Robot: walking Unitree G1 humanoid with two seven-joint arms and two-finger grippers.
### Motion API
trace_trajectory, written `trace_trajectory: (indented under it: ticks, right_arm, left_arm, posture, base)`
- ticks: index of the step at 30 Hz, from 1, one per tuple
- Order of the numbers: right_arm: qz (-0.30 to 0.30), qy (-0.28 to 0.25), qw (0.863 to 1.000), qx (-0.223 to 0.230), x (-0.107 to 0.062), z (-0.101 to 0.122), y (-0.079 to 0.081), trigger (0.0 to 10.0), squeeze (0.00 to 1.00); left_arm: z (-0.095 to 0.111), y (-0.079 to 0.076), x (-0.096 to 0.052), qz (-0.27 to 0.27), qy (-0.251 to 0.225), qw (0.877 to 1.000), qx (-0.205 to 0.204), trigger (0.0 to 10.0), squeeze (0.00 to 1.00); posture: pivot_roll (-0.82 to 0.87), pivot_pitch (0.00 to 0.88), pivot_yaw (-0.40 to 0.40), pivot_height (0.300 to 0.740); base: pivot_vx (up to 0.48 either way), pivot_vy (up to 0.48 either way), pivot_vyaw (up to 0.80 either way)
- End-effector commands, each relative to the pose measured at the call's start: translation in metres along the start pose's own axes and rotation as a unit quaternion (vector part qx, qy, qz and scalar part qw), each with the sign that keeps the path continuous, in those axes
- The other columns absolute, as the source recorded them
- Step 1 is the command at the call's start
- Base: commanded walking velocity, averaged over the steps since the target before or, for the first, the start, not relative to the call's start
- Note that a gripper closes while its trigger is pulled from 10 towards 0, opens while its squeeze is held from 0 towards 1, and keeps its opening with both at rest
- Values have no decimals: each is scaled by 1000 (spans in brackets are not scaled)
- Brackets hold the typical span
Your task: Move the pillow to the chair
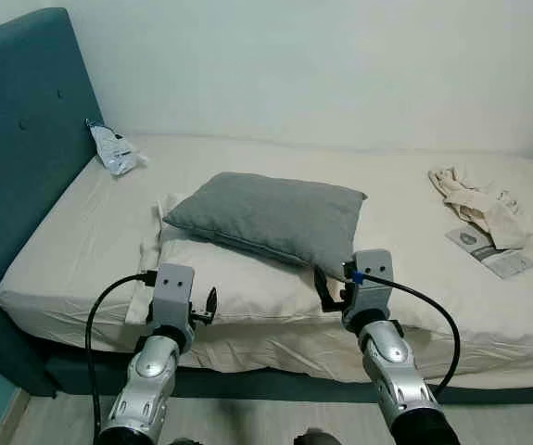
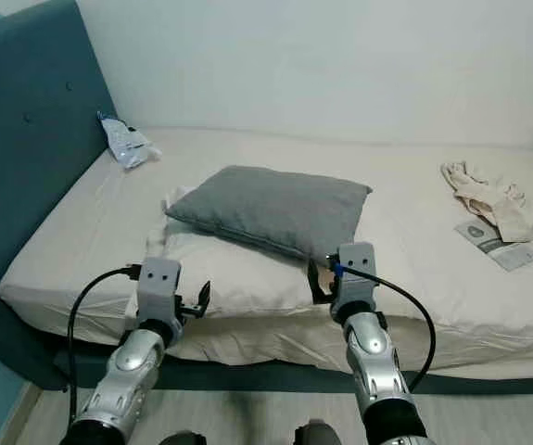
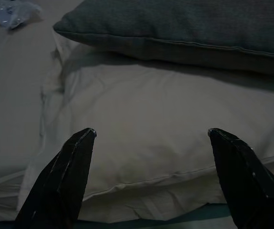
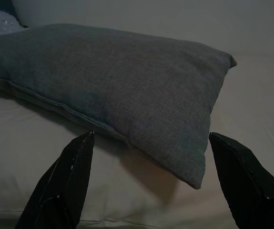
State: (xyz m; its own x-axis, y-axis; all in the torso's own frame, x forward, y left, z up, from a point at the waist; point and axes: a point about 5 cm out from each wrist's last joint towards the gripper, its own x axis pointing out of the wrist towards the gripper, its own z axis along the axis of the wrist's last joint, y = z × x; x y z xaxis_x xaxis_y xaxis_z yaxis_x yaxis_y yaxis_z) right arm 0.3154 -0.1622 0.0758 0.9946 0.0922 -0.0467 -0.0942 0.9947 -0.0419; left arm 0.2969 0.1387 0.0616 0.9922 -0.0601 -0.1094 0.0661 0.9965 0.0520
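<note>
We hold our left gripper point(image 3: 151, 136) and right gripper point(image 4: 151, 136) spread wide, gripping nothing, near the grey pillow point(image 1: 271, 215) lying on a white pillow point(image 1: 238, 273).

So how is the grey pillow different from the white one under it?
The grey pillow is dark and lies on top; the white pillow is pale and sits beneath, on the bed. The grey pillow looks smaller than the white pillow, which sticks out around it. Both are soft and rectangular.

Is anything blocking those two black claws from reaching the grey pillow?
Nothing visible does. The right tool is open with the grey pillow straight ahead; the left tool is open, facing the white pillow beneath it.
</note>
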Motion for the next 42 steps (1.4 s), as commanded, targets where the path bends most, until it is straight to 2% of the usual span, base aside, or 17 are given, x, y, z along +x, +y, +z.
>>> trace_trajectory:
  ticks: [1,9,18,32,42]
  right_arm:
    - [3,-8,1000,2,0,1,3,10000,0]
    - [-11,-3,1000,1,0,0,-2,10000,0]
    - [-17,-10,1000,4,0,2,-4,10000,0]
    - [-30,-33,999,-7,3,12,-15,10000,0]
    - [-42,-41,998,-2,4,14,-16,10000,0]
  left_arm:
    - [2,2,0,5,-6,1000,8,10000,0]
    - [2,5,1,11,-6,1000,9,10000,0]
    - [3,6,1,13,-8,1000,11,10000,0]
    - [9,6,3,15,-22,1000,11,10000,0]
    - [11,10,4,21,-25,999,13,10000,0]
  posture:
    - [-11,30,-10,647]
    - [-12,32,-10,647]
    - [-15,39,-7,593]
    - [-14,48,-4,593]
    - [-4,50,-2,593]
  base:
    - [0,0,0]
    - [0,0,0]
    - [0,0,0]
    - [0,0,0]
    - [0,0,0]
